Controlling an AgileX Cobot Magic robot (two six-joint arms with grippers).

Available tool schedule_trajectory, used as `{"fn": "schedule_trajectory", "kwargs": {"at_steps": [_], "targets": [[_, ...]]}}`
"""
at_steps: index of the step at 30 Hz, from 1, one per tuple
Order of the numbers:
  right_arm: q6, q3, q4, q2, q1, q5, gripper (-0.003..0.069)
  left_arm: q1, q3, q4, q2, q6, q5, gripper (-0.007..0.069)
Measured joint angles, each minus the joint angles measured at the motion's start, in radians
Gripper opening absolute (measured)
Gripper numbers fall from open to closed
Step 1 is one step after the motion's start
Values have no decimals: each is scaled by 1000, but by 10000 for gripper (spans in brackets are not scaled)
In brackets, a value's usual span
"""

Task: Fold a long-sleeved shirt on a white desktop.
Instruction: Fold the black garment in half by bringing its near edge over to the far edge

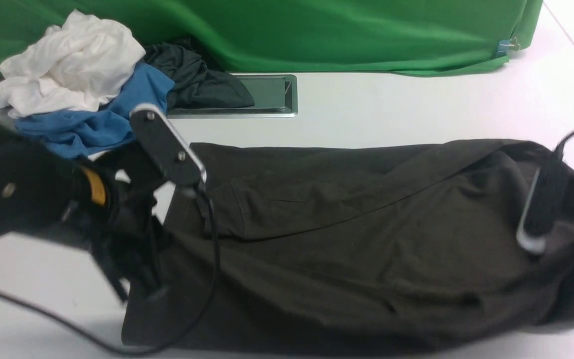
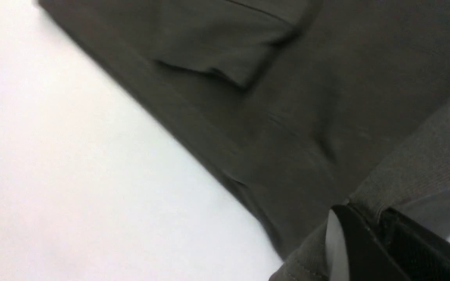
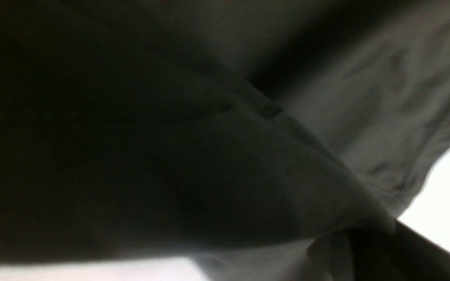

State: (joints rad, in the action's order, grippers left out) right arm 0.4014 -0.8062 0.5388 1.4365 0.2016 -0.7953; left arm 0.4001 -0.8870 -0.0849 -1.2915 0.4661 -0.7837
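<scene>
The long-sleeved shirt (image 1: 347, 239), black-brown, lies as a long band across the white desktop (image 1: 391, 109) from left to right, with one layer laid diagonally over the other. Its chest logo and neck label are hidden. My left gripper (image 2: 365, 212) is shut on a ribbed edge of the shirt (image 2: 287, 97) at the left end (image 1: 147, 284). My right gripper (image 3: 377, 234) is shut on a bunched fold of the shirt (image 3: 170, 156) at the right end, where the fabric rises slightly off the desktop; in the front view the jaws sit behind the wrist (image 1: 541, 204).
A pile of garments sits at the back left: white (image 1: 68, 60), blue (image 1: 92, 119) and charcoal (image 1: 197, 80). The silver cable hatch (image 1: 267, 94) lies beside it. A green backdrop (image 1: 342, 35) closes the far side. A black cable (image 1: 43, 314) trails across the near left.
</scene>
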Motion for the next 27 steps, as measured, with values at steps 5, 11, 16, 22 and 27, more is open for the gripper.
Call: {"fn": "schedule_trajectory", "kwargs": {"at_steps": [5,11,16,22,27], "targets": [[-66,-57,-8,48,-62,81,41,-65,-59,0,-105,30,27,27],[-81,-69,-46,102,-164,250,41,-117,-138,1,-212,55,70,27],[-95,-159,-114,177,-220,253,41,-149,-195,5,-268,82,79,27],[-95,-330,-142,266,-230,174,40,-181,-277,17,-334,101,104,27],[-94,-449,-151,342,-230,151,40,-184,-357,7,-425,127,107,27]]}}
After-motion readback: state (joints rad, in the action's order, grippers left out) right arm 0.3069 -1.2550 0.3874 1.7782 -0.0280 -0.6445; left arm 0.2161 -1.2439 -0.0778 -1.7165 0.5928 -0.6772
